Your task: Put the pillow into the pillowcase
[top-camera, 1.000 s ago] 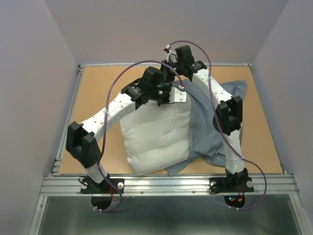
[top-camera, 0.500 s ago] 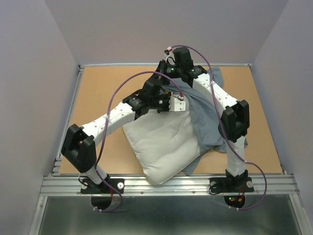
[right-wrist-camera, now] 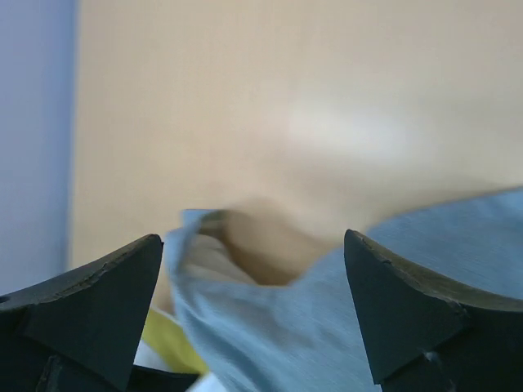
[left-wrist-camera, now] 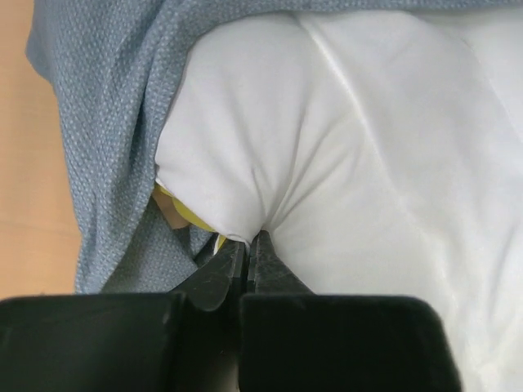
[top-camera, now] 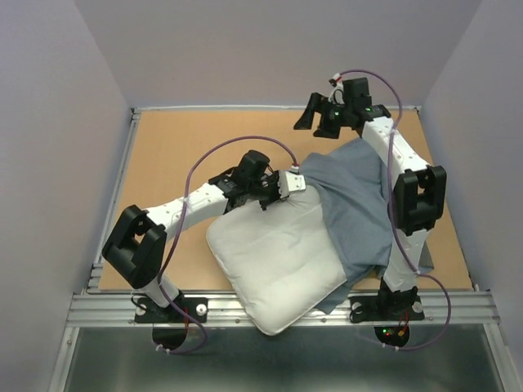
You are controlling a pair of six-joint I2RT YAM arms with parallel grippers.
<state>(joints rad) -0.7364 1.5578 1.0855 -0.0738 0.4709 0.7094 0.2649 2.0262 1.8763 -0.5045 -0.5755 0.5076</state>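
Observation:
The white pillow (top-camera: 274, 261) lies slanted on the table, its near corner reaching over the front rail. My left gripper (top-camera: 286, 184) is shut on the pillow's far corner; in the left wrist view the jaws (left-wrist-camera: 248, 245) pinch white fabric (left-wrist-camera: 368, 163) beside a yellow band (left-wrist-camera: 192, 214). The grey-blue pillowcase (top-camera: 355, 204) is draped over the pillow's right side and wraps round that corner (left-wrist-camera: 106, 122). My right gripper (top-camera: 315, 118) hangs open above the table's far edge, holding nothing. Blurred pillowcase cloth (right-wrist-camera: 327, 327) lies below its spread jaws (right-wrist-camera: 252, 238).
The tan table (top-camera: 180, 147) shows bare wood on its left half and along the back. A metal rail (top-camera: 458, 306) runs along the near edge, with the arm bases on it. Plain grey walls close in the left, right and far sides.
The right gripper opened, let go of the pillowcase and moved to the far right. The pillowcase dropped flat. The pillow swung nearer the front, the left gripper still shut on it.

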